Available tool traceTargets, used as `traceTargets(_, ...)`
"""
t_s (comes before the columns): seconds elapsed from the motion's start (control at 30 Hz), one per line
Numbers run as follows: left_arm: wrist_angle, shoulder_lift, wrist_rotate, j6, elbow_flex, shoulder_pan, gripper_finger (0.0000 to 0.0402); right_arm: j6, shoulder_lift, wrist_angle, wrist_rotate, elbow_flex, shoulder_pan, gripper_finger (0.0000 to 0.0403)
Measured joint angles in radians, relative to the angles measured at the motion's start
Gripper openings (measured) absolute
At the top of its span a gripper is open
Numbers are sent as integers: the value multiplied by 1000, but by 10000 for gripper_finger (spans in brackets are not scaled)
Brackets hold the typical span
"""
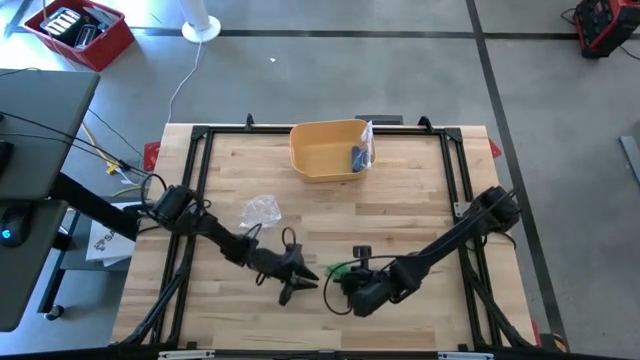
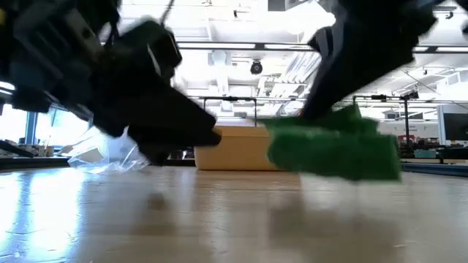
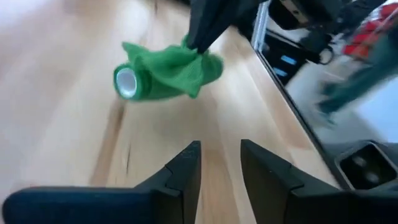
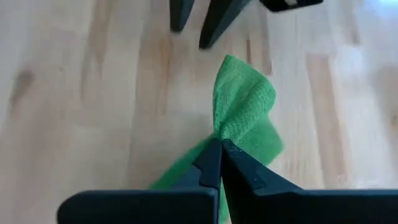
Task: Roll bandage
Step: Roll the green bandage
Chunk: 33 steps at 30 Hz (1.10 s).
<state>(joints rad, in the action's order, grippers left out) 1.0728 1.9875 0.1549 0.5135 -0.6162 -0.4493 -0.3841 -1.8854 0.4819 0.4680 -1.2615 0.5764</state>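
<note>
bench (image 1: 400, 200): wooden, framed in black rail.
bandage (image 3: 163, 74): green, part rolled, near bench front edge.
right gripper (image 4: 220, 151): jaws pinched on bandage tail.
left gripper (image 3: 220, 163): just beside bandage, jaws apart, empty.
risk: tail tugged, roll may unwind.

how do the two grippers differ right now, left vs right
The left gripper has its fingers apart with nothing between them; the right gripper is shut, pinching the loose end of the green bandage. The left gripper sits clear of the bandage, pointed at it; the right gripper touches it. Both are dark, two-fingered and low over the wooden table, facing each other.
</note>
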Motion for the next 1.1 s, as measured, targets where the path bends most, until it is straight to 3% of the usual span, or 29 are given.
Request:
traceTargets(0.1,-20,-4,125,-82,-31,-33,112,29,46,-2,6,0,0,0)
traceTargets(0.17,-48,-3,156,-93,-47,-35,117,51,68,-8,9,0,1,0)
traceTargets(0.53,-55,-21,131,-90,-73,-49,141,130,172,-40,-1,0,14,0)
traceTargets(0.67,90,-48,98,-281,-74,-121,137,181,229,-59,-37,0,48,0)
traceTargets(0.8,160,-82,243,-482,-97,-194,130,233,274,-134,-56,0,83,0)
traceTargets(0.93,119,-89,383,-756,-195,-239,132,286,287,-195,-84,0,93,0)
traceTargets(1.1,-32,-89,464,-803,-316,-238,150,293,289,-205,-96,0,90,0)
